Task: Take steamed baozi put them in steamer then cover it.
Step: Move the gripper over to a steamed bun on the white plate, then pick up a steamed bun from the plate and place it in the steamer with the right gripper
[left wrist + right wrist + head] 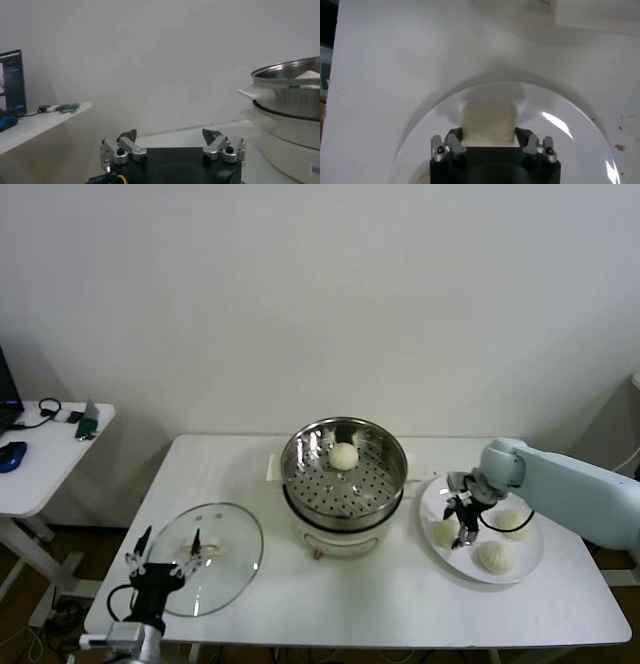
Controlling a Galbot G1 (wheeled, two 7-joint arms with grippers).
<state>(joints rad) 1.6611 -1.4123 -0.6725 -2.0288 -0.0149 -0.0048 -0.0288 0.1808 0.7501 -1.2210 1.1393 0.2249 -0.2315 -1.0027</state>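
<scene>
Your right gripper [463, 529] is down over the white plate [530, 569] on the bench [400, 604], to the right of the steamer [344, 484]. In the right wrist view its fingers [454, 140] press against both sides of one baozi [488, 122], closed in on it so the bun fills the space between them. That bun sits on the plate; you cannot tell from these views whether it has left the surface.

In the head view three buns show on the plate: one [444, 532] just beside the gripper on the steamer side, one [512, 520] at the far side of the fingers, and one [495, 557] nearer the front edge. The one on the steamer side is the gripped one. A fourth baozi [344, 455] lies inside the steamer basket, toward its back wall.

Your left gripper [165, 559] hangs at the front left corner of the bench, just at the near edge of the glass cover [235, 559], which lies flat on the bench to the left of the steamer. Its fingers [127, 142] stand spread wide apart with nothing between them.
</scene>
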